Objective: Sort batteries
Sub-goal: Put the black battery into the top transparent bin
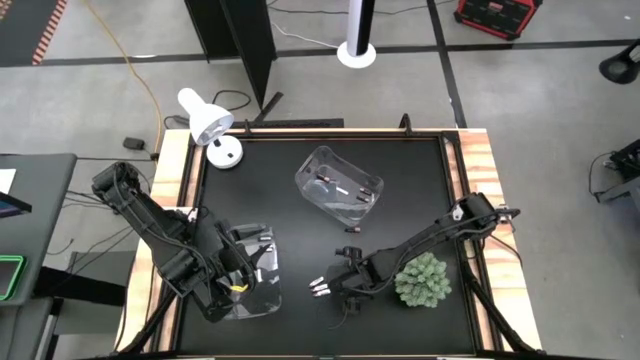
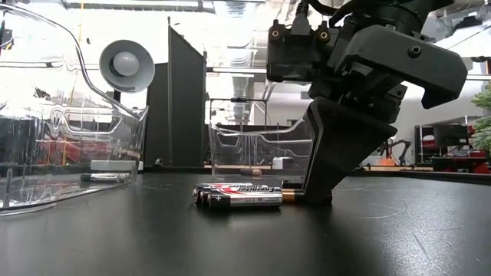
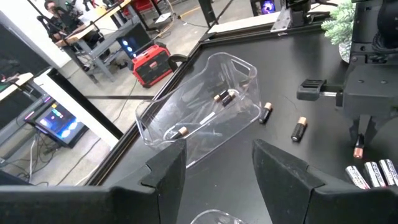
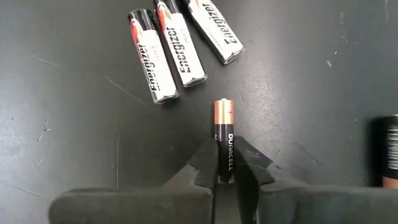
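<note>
now right claw (image 4: 225,177) pinches battery (image 4: 224,142)

grey concrete floor (image 1: 90,90), black partition (image 1: 240,40), white lamp (image 1: 205,118), red case (image 3: 152,62), monitors

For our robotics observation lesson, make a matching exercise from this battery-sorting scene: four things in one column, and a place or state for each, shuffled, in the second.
Column 1
1. Duracell battery
2. three Energizer batteries
3. left end effector
4. desk lamp

Column 2
A. lying loose side by side on the black table
B. standing at a far corner of the table
C. pinched between the right end effector's fingers
D. open, over the near clear bin

Pairs: 1-C, 2-A, 3-D, 4-B
</note>
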`<move>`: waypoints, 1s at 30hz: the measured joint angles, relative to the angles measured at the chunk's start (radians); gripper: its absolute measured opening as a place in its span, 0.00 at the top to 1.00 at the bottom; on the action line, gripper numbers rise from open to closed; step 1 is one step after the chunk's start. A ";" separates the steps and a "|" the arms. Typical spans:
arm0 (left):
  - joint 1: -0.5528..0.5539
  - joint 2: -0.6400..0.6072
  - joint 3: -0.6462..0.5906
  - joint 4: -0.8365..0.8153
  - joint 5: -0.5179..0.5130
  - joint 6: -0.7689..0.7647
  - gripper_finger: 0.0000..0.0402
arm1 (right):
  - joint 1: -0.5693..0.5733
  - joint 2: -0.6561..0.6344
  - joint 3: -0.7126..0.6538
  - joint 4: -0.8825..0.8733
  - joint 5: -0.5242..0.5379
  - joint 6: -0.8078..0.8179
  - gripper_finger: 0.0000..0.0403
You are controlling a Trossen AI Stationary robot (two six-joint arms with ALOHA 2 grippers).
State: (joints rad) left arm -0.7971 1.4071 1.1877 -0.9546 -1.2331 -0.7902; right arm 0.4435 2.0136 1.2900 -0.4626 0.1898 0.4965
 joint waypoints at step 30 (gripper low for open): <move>0.000 0.000 0.000 0.000 0.000 0.000 0.56 | -0.020 0.005 0.187 -0.212 0.019 -0.201 0.96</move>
State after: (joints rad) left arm -0.7971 1.4071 1.1877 -0.9547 -1.2331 -0.7902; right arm 0.4236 2.0189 1.4773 -0.6750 0.2089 0.2957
